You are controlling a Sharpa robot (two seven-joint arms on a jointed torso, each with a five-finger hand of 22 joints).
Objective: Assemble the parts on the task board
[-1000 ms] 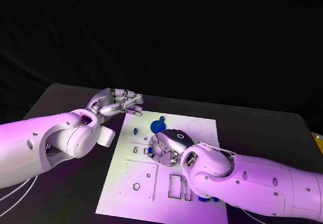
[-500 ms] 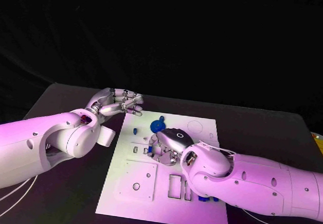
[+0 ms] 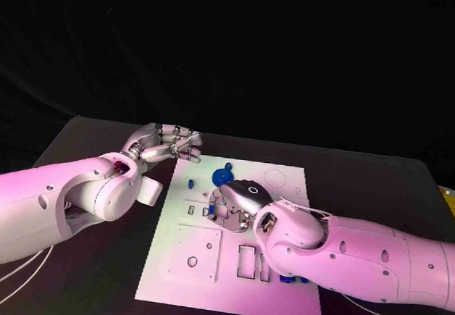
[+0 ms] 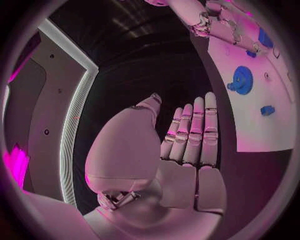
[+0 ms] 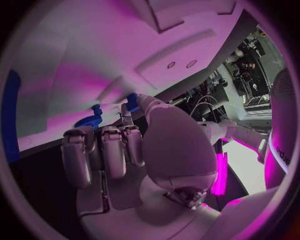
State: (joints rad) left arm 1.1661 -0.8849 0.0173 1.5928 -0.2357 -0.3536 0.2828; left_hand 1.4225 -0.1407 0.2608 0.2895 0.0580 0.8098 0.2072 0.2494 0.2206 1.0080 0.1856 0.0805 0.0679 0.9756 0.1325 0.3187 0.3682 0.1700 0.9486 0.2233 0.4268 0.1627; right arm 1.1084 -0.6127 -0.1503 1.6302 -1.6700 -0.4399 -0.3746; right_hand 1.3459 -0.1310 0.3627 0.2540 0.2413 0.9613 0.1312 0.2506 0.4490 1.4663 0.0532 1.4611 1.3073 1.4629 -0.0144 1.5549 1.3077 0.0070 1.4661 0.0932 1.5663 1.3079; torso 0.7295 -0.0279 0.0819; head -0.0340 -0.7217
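My right hand point(image 3: 240, 202) is held above the middle of the flat white task board point(image 3: 194, 260), whether pinching a small blue part point(image 5: 132, 102) I cannot tell. My left hand point(image 3: 169, 145) hovers empty, fingers straight and together, off the board's far left corner, near a blue toothed gear point(image 3: 222, 176).

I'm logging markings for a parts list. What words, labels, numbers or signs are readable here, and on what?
None readable.
The task board bears only cut-outs and outlines, no lettering.
The right hand has a white ring mark on its back, not text.
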